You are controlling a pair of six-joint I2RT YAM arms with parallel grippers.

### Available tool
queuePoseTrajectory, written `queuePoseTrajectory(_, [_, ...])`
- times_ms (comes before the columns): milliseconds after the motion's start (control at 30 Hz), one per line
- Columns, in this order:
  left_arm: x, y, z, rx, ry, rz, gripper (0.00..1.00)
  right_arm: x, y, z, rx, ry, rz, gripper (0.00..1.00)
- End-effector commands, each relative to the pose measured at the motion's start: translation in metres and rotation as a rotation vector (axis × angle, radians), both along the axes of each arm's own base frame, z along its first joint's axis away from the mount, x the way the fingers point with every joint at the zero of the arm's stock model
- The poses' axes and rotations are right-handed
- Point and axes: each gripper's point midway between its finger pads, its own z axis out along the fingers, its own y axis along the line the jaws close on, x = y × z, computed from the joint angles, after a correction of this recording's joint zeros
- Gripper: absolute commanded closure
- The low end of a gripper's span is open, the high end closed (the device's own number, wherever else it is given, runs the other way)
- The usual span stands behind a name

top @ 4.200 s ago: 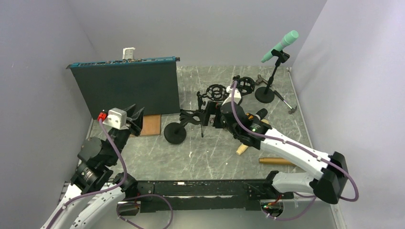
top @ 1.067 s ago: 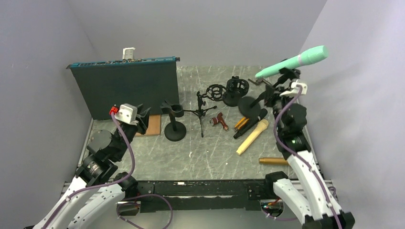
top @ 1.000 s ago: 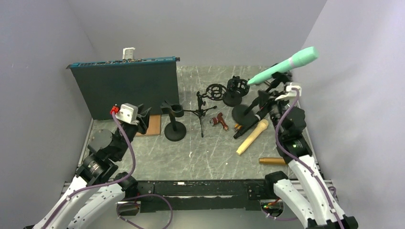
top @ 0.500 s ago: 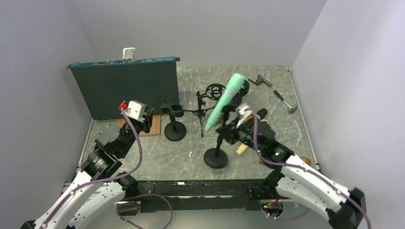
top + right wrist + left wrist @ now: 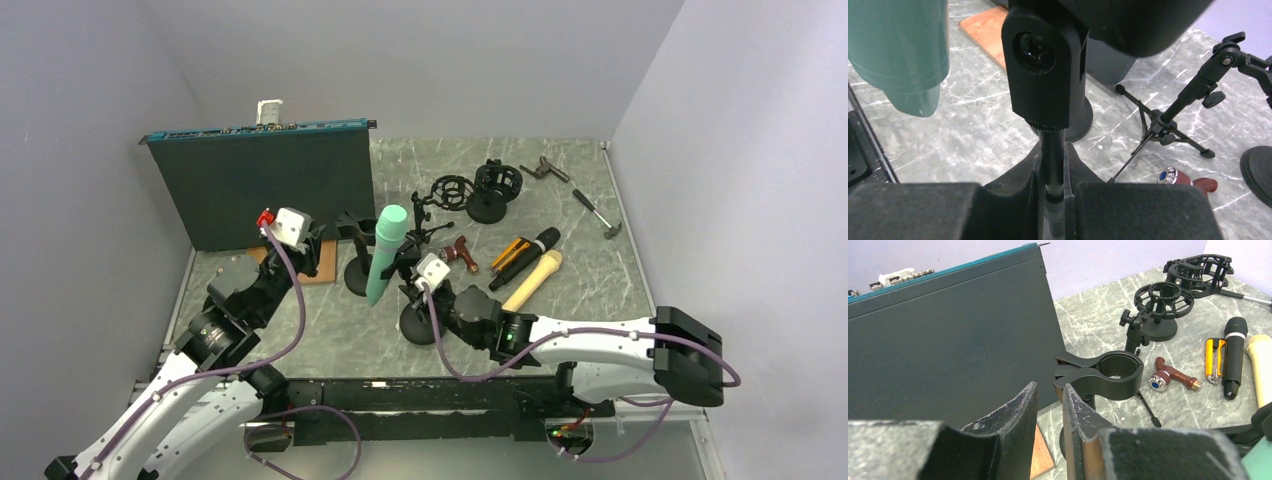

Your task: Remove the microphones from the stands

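Observation:
The teal microphone (image 5: 386, 255) sits in the clip of a black stand (image 5: 418, 325) whose round base is near the table's front middle. It leans up and slightly right. My right gripper (image 5: 420, 292) is shut on the stand's thin pole (image 5: 1051, 150), just below the clip block (image 5: 1043, 65). The microphone's lower end (image 5: 898, 45) hangs at the upper left of the right wrist view. My left gripper (image 5: 316, 243) hovers left of the microphone. Its fingers (image 5: 1023, 410) are nearly together with nothing between them, close to a second stand's empty ring clip (image 5: 1113, 375).
A dark teal panel (image 5: 270, 185) stands at the back left, a wooden block (image 5: 325, 262) at its foot. Two shock mounts (image 5: 452, 192), a mini tripod (image 5: 425, 235), a brown fitting (image 5: 462, 250), black (image 5: 530, 248) and cream (image 5: 535, 278) microphones and a metal tool (image 5: 590, 205) lie around.
My right arm has carried the stand with the teal microphone from the back right corner to the front middle. The left gripper has closed and edged towards the empty clip stand.

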Motion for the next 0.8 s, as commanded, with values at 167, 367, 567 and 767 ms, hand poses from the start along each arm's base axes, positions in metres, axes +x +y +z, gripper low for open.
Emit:
queuePoseTrajectory(167, [-0.007,-0.023,0.014,-0.043,-0.051,-0.131,0.64,0.016,0.006,0.044,0.231,-0.085,-0.089,0.98])
queuePoseTrajectory(367, [-0.039,-0.054,0.032,-0.169,-0.053,-0.361,0.55,0.009,0.005,0.029,0.25,0.01,-0.079,0.64])
queuePoseTrajectory(567, [-0.076,-0.072,0.066,-0.178,-0.078,-0.571,0.47,0.004,-0.009,0.029,0.276,0.054,-0.095,0.28])
queuePoseTrajectory(767, [-0.076,-0.099,0.095,-0.223,0.029,-0.686,0.41,-0.002,-0.023,0.038,0.277,0.077,-0.096,0.11])
